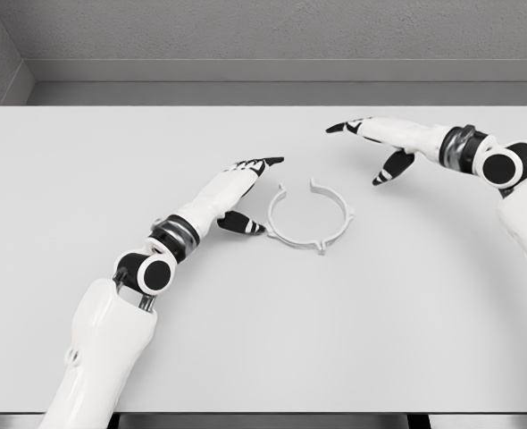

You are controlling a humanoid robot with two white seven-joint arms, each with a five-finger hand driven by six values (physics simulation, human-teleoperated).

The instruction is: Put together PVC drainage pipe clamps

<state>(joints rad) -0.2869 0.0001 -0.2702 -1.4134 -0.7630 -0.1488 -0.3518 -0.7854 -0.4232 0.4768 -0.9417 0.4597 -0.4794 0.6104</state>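
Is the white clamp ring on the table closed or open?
Open: the clamp ring lies flat with a gap at its far side, ends not joined.

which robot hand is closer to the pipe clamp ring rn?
Left. The left robot hand lies just left of the pipe clamp ring, thumb almost at its rim. The right robot hand hovers farther off, up and to the right.

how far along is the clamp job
Done: nothing obvious; the clamp ring lies flat on the table, its top gap open. In hand: nothing. The left hand is beside the ring's left edge, fingers extended, holding nothing; the right hand hovers open above right. Left: gripping and assembling the clamp. No pipe is visible.
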